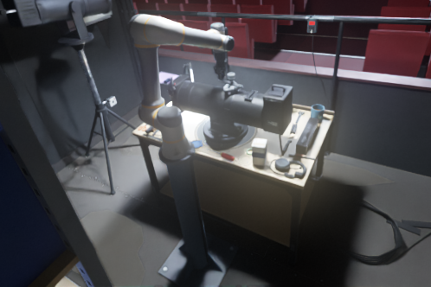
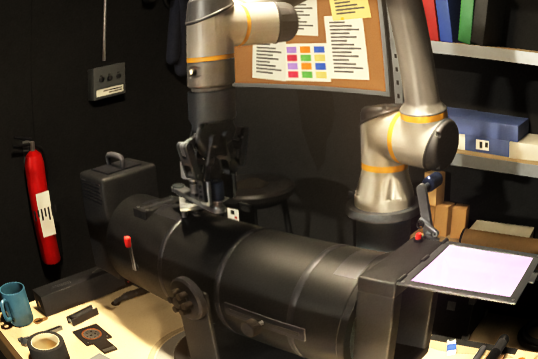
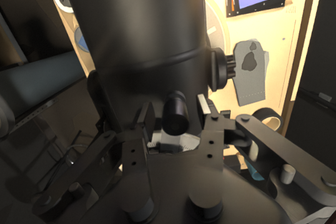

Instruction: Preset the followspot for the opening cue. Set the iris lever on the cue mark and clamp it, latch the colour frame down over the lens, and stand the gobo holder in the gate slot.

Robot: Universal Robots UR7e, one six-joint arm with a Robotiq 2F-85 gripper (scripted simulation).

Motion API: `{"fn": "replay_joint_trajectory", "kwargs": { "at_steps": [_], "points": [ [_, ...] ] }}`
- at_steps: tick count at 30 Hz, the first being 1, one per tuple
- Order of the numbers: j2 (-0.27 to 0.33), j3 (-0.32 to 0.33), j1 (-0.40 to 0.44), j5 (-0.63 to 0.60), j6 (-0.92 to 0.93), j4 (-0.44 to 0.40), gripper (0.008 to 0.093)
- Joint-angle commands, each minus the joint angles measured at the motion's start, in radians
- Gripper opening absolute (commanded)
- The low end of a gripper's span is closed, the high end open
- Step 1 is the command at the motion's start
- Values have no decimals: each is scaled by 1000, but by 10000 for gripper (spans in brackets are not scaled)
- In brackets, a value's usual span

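Observation:
My gripper (image 3: 175, 118) is open and holds nothing, pointing straight down over the top of the black followspot barrel (image 2: 260, 275). The dark cylindrical knob (image 3: 175, 114) on top of the barrel stands between my fingers, with a white graduated scale (image 3: 170, 143) under it. In the second side camera the gripper (image 2: 207, 195) sits just forward of the rear housing. The colour frame (image 2: 472, 271), a lilac panel in a black rim, sticks out flat from the lens end. A red-tipped lever (image 2: 129, 251) stands on the barrel's side. The gobo holder (image 2: 92, 336) lies flat on the table.
Red theatre seats and a railing (image 1: 303, 17) stand behind the table. A blue mug (image 2: 12, 302), a tape roll (image 2: 46, 344), a headset (image 1: 290, 167) and small tools lie on the tabletop. A second spotlight on a tripod (image 1: 86, 71) stands to the left.

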Motion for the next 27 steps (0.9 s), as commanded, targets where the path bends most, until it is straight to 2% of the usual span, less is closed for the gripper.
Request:
{"fn": "replay_joint_trajectory", "kwargs": {
  "at_steps": [1, 12, 27],
  "points": [
    [-1, 0, 0, 0, 0, 0, 520],
    [-6, -10, 0, 0, 0, 14, 520],
    [-35, -71, 0, 0, 0, 105, 520]
  ]
}}
